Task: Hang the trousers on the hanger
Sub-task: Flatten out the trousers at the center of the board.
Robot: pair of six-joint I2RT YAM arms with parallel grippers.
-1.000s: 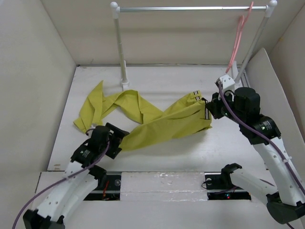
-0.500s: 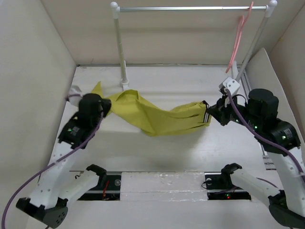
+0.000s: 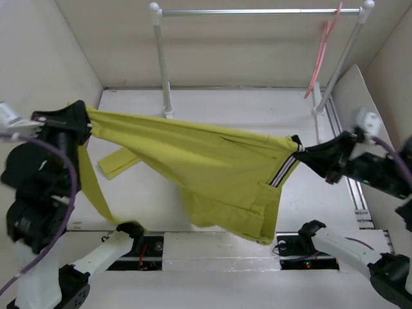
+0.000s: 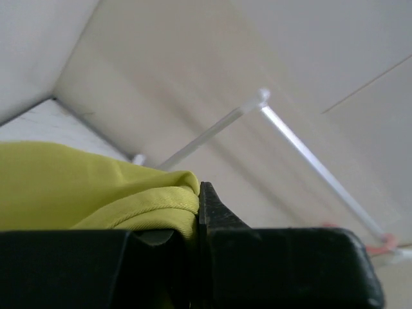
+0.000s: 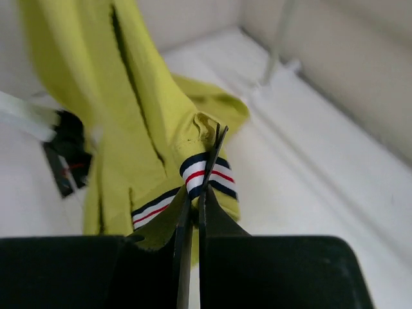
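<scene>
Hanging slack toward near edge, trousers [image 3: 212,167] span air between arms, one leg end on table [image 3: 244,106]. Left gripper [image 3: 82,120] pinched on leg cloth at left; right gripper [image 3: 308,153] clamped on striped waistband at right. Far right, hanger [image 3: 320,55] hooks on rail [image 3: 257,11], bare. Lift done; draping over hanger left.
</scene>
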